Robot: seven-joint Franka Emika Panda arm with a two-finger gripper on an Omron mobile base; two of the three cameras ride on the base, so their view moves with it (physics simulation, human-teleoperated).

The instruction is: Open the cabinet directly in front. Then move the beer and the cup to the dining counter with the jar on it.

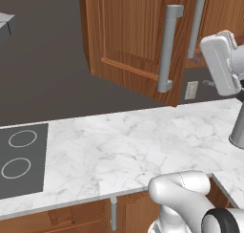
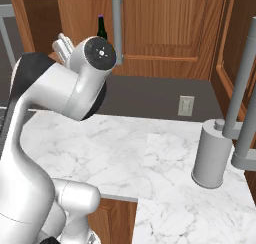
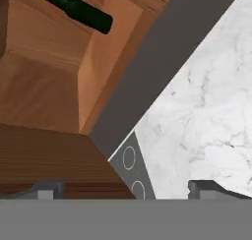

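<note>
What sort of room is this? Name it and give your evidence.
A home kitchen, most likely: a marble worktop with a built-in cooktop, a wooden wall cabinet above it, and a beer inside.

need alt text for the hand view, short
The open hand looks into the open cabinet, where the beer sits inside. To the right run a dark wall and the marble worktop, with cooktop rings near the fingertips.
</note>
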